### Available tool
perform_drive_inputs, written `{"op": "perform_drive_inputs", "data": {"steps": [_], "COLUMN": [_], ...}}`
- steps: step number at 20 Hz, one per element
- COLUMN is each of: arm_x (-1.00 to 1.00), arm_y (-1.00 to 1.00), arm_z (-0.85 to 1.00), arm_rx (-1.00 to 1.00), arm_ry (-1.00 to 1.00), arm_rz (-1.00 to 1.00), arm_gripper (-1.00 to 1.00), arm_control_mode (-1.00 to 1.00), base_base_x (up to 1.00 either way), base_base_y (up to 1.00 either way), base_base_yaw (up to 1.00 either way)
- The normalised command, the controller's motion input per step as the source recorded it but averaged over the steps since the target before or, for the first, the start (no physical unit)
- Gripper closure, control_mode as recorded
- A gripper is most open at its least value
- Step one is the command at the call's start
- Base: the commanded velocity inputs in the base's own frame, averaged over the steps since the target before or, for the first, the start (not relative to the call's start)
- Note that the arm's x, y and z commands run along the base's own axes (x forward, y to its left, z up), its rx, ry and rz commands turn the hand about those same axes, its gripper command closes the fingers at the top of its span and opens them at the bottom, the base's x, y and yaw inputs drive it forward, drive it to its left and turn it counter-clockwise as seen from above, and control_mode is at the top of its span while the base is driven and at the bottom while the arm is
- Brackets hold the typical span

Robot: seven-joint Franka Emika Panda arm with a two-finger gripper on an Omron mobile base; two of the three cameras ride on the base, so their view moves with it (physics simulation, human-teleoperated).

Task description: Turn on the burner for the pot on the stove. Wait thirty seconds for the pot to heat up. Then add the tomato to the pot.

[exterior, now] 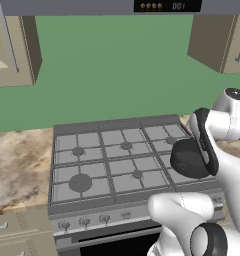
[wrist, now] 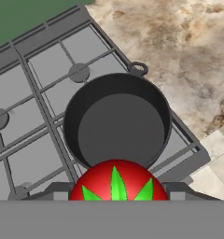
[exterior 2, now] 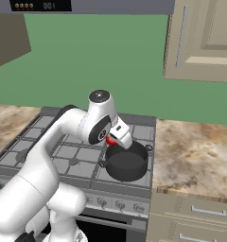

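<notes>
Two-finger gripper (exterior 2: 113, 140) closed on the small round bright red tomato (wrist: 117, 181); glossy skin, green star-shaped stem top facing the hand camera, dark fingertips flanking it on either side. Tomato held in the air just above the near rim of the short, wide, round, dark grey-black metal pot (wrist: 117, 122). Pot interior matte and smooth, one small loop handle visible at its far rim in the hand view. Pot stands on the front right burner of the grey six-burner gas stove (exterior: 107, 165), close to the stove's right edge. Dark grid grates divide the stove top into squares; round burner caps show between the bars; row of small round knobs (exterior: 84, 221) along the front edge. Mottled beige-brown stone counter (exterior 2: 196, 153) adjoins the stove on both sides, beige drawer fronts below. Flat green wall (exterior: 112, 65) behind; tan upper cabinets (exterior 2: 203, 38) left and right. White arm bent sharply, wrist angled down toward the pot.
</notes>
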Motion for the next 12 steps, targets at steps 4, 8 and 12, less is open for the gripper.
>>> {"op": "perform_drive_inputs", "data": {"steps": [4,8,12], "arm_x": [0.00,0.00,0.00], "arm_y": [0.00,0.00,0.00], "arm_z": [0.00,0.00,0.00], "arm_rx": [0.00,0.00,0.00], "arm_ry": [0.00,0.00,0.00], "arm_rz": [0.00,0.00,0.00], "arm_gripper": [1.00,1.00,1.00], "arm_control_mode": [-1.00,-1.00,-1.00], "base_base_x": [0.00,0.00,0.00], "base_base_y": [0.00,0.00,0.00], "base_base_yaw": [0.00,0.00,0.00]}}
